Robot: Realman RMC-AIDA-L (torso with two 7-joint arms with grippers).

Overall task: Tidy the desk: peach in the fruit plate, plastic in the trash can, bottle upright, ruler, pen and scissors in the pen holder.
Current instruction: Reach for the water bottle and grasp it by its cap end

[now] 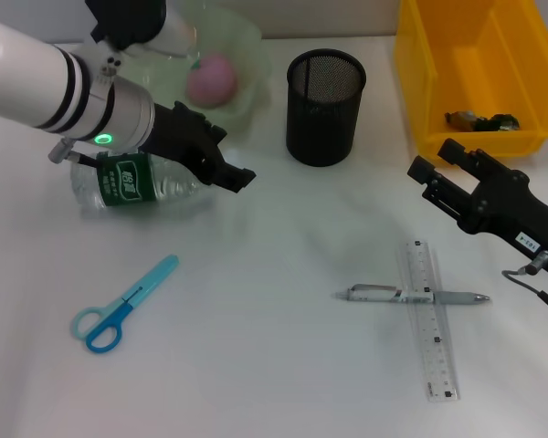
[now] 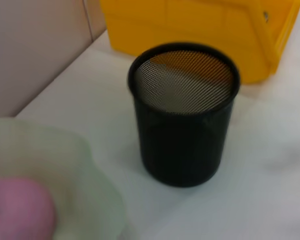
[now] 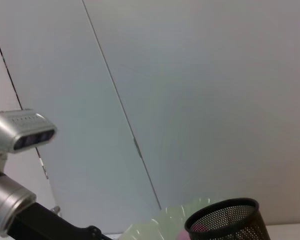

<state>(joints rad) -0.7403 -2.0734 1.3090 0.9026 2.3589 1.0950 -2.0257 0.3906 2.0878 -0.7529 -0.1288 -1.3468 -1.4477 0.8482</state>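
Observation:
A clear bottle (image 1: 128, 185) with a green label lies on its side at the left. My left gripper (image 1: 236, 155) is open just above its right end; I cannot tell if it touches. A pink peach (image 1: 212, 78) sits in the pale green fruit plate (image 1: 251, 55), also in the left wrist view (image 2: 20, 212). The black mesh pen holder (image 1: 324, 108) (image 2: 182, 125) stands empty. Blue scissors (image 1: 119, 306), a grey pen (image 1: 411, 296) and a clear ruler (image 1: 431, 319) lie on the desk; the pen crosses the ruler. My right gripper (image 1: 434, 157) is open, above the desk in front of the bin.
A yellow bin (image 1: 438, 82) stands at the back right with a dark crumpled item (image 1: 479, 120) inside. The fruit plate (image 2: 85, 200) is close to the pen holder's left. The right wrist view shows the wall and the pen holder's rim (image 3: 225, 217).

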